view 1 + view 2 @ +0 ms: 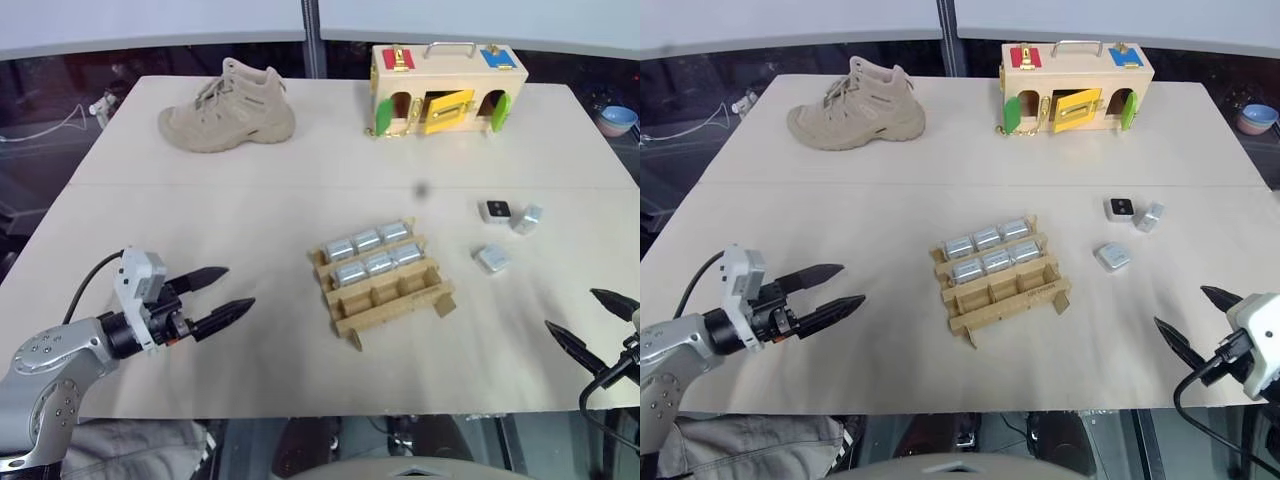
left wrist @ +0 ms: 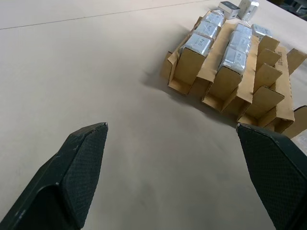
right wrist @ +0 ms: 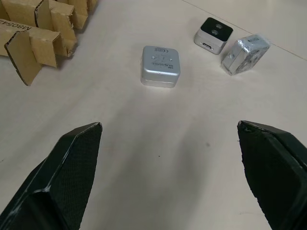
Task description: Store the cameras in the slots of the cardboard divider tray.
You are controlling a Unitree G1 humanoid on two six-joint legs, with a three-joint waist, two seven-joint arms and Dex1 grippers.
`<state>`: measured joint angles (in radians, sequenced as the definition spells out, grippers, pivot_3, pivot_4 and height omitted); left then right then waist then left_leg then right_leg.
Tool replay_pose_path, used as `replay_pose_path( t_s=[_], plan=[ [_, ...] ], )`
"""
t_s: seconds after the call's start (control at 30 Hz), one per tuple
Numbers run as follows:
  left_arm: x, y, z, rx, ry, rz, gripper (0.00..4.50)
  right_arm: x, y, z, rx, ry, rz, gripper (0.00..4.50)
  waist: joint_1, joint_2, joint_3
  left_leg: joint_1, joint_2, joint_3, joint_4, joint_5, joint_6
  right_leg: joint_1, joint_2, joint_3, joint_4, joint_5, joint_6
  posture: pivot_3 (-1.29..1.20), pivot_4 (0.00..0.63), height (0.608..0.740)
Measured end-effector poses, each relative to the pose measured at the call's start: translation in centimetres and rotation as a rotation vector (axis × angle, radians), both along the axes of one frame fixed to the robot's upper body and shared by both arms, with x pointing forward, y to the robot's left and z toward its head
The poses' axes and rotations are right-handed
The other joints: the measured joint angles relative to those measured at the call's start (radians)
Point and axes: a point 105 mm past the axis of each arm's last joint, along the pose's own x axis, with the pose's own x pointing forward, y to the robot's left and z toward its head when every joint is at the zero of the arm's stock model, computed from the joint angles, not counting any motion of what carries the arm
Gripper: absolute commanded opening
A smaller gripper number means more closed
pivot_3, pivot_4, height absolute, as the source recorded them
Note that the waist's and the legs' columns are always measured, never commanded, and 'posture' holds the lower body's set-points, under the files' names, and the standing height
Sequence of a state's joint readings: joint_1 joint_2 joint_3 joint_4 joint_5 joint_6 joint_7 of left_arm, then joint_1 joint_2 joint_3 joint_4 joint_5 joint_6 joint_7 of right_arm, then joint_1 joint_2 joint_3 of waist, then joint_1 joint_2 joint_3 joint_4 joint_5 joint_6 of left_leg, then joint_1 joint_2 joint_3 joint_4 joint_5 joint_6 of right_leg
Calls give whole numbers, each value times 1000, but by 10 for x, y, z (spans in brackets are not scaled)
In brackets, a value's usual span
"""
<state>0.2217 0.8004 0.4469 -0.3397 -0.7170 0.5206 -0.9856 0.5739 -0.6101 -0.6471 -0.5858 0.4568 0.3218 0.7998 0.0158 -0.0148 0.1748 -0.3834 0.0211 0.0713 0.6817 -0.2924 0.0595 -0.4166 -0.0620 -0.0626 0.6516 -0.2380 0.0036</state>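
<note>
Beige worktop, boot and latch box at the far edge. I've got left hand and right hand both open, empty. Cardboard divider tray sits between them, six cameras slotted, near row bare. Three loose cameras lie just ahead of right hand.

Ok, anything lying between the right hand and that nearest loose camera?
Nothing: the right wrist view shows bare table between the open right hand and the nearest camera. The other two cameras lie beyond it.
</note>
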Motion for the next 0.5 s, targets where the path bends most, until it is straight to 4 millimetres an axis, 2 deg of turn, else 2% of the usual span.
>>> replay_pose_path(
  t_s=[0.17,0.23,0.33,0.43,0.5],
  plan=[
    [6,-4,9,-36,-33,-10,4461,7,-1,1,-11,-13,-2,4500,1,0,0,0,0,0,0,0,0,0,0,0,0,0,0,0,150,740],
    [15,-13,29,-105,-102,-39,4461,18,2,3,-18,-42,-2,4500,0,0,0,0,0,0,0,0,0,0,0,0,0,0,0,0,150,740],
    [20,-17,39,-138,-136,-45,4461,25,1,2,-6,-26,-48,4500,0,0,0,0,0,0,0,0,0,0,0,0,1,1,1,0,150,740],
    [23,-25,50,-177,-168,-83,4461,40,4,9,6,-29,-94,4500,-3,0,0,0,0,1,0,0,0,0,0,0,1,2,2,0,150,740],
    [19,-43,69,-213,-221,-190,4461,64,11,22,77,-54,-141,4500,-7,-2,1,0,0,1,2,0,0,0,1,0,1,2,2,0,150,740]
  ],
)
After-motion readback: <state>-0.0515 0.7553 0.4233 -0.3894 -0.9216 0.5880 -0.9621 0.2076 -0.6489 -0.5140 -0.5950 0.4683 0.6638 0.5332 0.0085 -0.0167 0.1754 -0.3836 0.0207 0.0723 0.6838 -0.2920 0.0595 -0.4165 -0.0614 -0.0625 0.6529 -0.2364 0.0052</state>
